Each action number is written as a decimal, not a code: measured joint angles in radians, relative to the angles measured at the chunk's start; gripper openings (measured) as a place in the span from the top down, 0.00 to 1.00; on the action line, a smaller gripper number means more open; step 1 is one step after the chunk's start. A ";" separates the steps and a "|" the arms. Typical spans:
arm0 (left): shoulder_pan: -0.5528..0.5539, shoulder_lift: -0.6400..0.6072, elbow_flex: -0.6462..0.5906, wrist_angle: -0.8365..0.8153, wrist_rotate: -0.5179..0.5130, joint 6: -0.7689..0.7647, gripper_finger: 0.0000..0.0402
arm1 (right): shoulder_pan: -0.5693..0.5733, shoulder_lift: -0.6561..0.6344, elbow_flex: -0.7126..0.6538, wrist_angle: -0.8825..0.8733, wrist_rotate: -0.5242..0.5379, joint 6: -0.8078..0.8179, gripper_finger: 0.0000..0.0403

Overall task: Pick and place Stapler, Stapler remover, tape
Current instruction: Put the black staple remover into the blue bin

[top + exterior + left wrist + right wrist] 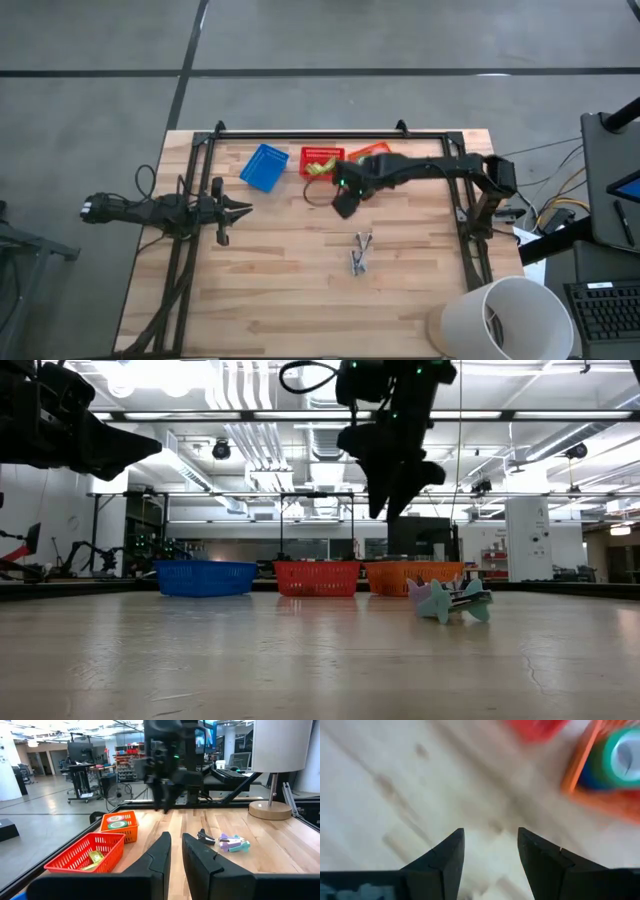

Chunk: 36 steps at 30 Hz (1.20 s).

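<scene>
Wooden table [300, 290] seen from above, with 3 small baskets in a row along its far edge: a blue basket [264, 166], a red basket [321, 162] and an orange basket [371, 153]; the orange one is partly covered by the right arm in the high view. The right gripper [343, 203] hangs above the table just in front of the red and orange baskets, raised clear of the surface in the low view; its 2 fingers [442, 857] stand apart with only bare wood between them, nothing held. The left gripper [240, 209] waits at the table's left side, pointing toward the centre; its fingers [160, 855] are parted by a narrow gap and hold nothing. Rolls of tape [117, 822] lie in the orange basket, a red-pink roll and a green roll visible in the left wrist view; the right wrist view shows a green roll over a blue one [622, 757] at the basket's edge, blurred. The red basket holds yellow-green blocky items [94, 858]. Near the table's centre, well apart from both grippers, lie the staple removers [361, 252]: a small cluster of dark, purple and teal pieces [227, 841]; their exact number cannot be told. A white lamp shade [505, 320] stands at the near right corner.
</scene>
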 joint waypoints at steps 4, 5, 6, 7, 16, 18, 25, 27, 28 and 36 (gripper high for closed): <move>0.000 0.000 0.000 0.000 0.000 0.000 0.87 | 0.081 0.000 -0.003 -0.070 0.001 0.095 0.59; 0.000 0.000 0.000 0.000 0.000 0.000 0.87 | 0.103 0.000 -0.007 -0.080 0.001 0.120 0.60; 0.000 0.000 0.000 0.000 0.000 0.000 0.87 | 0.122 0.000 -0.013 -0.087 0.000 0.145 0.61; 0.000 0.000 0.000 0.000 0.000 0.000 0.87 | 0.142 0.000 -0.019 -0.094 -0.001 0.171 0.62; 0.000 0.000 0.000 0.000 0.000 0.000 0.87 | 0.274 0.001 -0.124 -0.099 -0.018 0.403 0.66; 0.000 0.000 0.000 0.000 0.000 0.000 0.87 | 0.290 0.001 -0.150 -0.099 -0.024 0.442 0.66; 0.000 0.000 0.000 0.000 0.000 0.000 0.87 | 0.300 0.001 -0.233 0.033 -0.039 0.469 0.68; 0.000 0.000 0.000 0.000 0.000 0.000 0.87 | 0.300 0.001 -0.253 0.052 -0.041 0.466 0.68; 0.000 0.000 0.000 0.000 0.000 0.000 0.87 | 0.300 0.001 -0.264 0.052 -0.042 0.475 0.68; 0.000 0.000 0.000 0.000 0.000 0.000 0.87 | 0.299 0.001 -0.325 0.088 -0.043 0.513 0.65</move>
